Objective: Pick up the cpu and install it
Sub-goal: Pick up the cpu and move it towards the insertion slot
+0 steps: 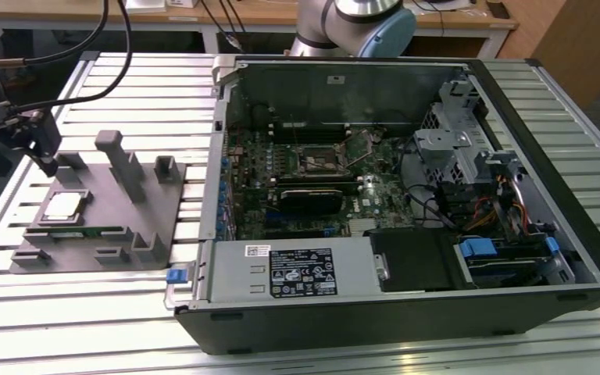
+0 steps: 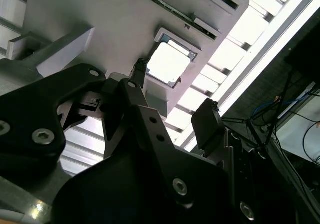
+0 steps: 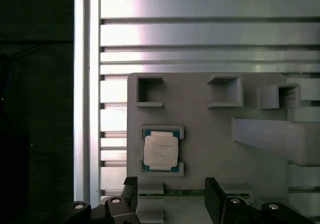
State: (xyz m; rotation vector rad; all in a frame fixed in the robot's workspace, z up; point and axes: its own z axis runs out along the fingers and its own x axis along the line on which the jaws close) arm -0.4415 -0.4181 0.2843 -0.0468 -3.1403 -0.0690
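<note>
The cpu (image 1: 62, 207) is a small square chip with a pale silver top. It lies flat in a shallow recess of the grey plastic tray (image 1: 112, 211) at the exterior view's left. Both wrist views also show the cpu (image 3: 160, 151) (image 2: 170, 63) in its recess. My gripper (image 1: 41, 152) hangs over the tray's far left corner, a little above it and apart from the chip. The gripper (image 3: 171, 194) (image 2: 175, 91) is open, with nothing held between its black fingers (image 3: 212, 196).
An open computer case (image 1: 550, 258) lies to the tray's right, with the motherboard socket (image 1: 316, 160) exposed and a power supply (image 1: 290, 269) at its near side. A thin green circuit strip (image 1: 81, 230) sits in the tray. Upright tray posts (image 1: 118, 160) rise beside the chip. Cables (image 1: 112, 55) hang at the back left.
</note>
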